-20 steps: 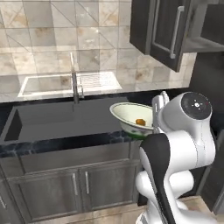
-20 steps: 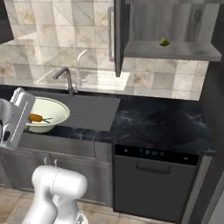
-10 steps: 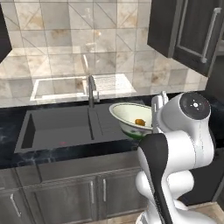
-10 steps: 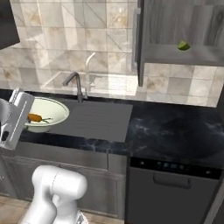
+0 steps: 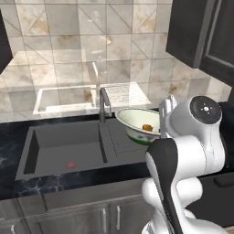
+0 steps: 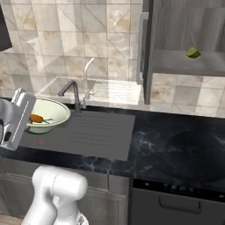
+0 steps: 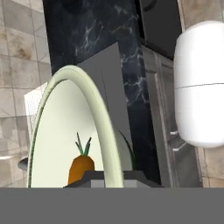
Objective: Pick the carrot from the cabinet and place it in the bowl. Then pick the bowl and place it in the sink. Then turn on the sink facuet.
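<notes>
The left base view looks from behind and left of the arm, forward and down at the table, with the sink (image 5: 64, 146) at centre left, the sink facuet (image 5: 104, 103) mid-frame and the bowl (image 5: 137, 125) right of centre, the arm close at the lower right. The right base view looks from behind and right, forward and down, taking the sink (image 6: 83, 134) at centre left, the facuet (image 6: 72, 93), the bowl (image 6: 46, 115) at the left edge and the open cabinet (image 6: 184, 61) at the upper right. Both share sink, facuet, bowl and tiled wall. The hand view sits very near the bowl's rim (image 7: 94, 113), rolled sideways, with the carrot (image 7: 81, 168) at bottom centre.
</notes>
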